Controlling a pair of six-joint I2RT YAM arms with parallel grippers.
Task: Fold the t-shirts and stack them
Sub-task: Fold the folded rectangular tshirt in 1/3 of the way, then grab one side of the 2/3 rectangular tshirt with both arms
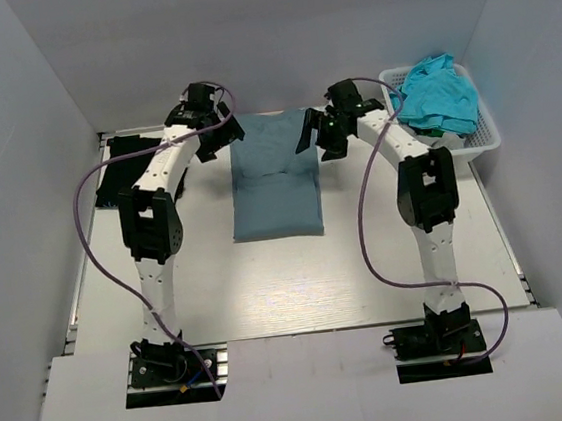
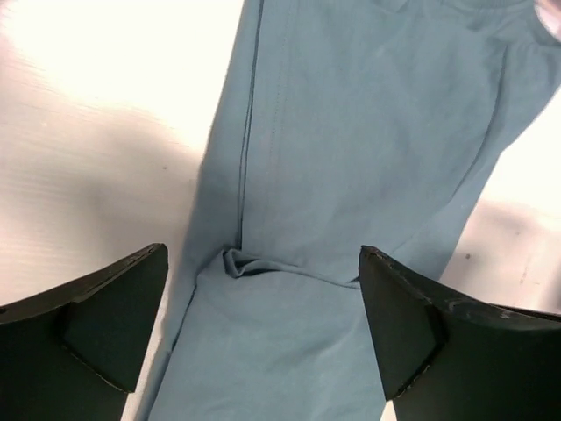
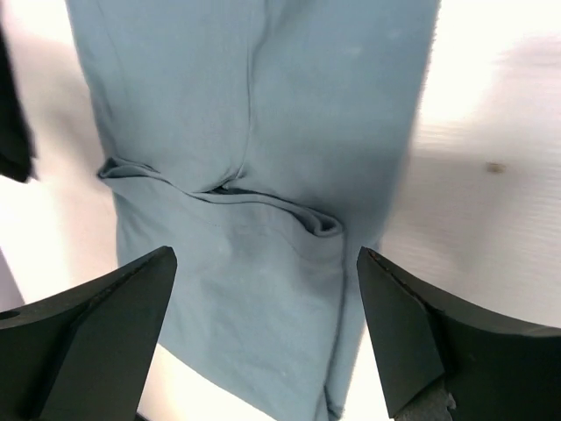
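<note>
A slate-blue t-shirt lies flat on the table, folded into a long strip with a crease across its middle. It fills the left wrist view and the right wrist view. My left gripper is open and empty above the strip's left edge, near the crease. My right gripper is open and empty above its right edge, near the crease. A black t-shirt lies flat at the table's left edge, partly behind the left arm. Turquoise t-shirts are heaped in the basket.
A white lattice basket stands at the back right corner of the table. Grey walls close in the table at the back and both sides. Purple cables hang from both arms.
</note>
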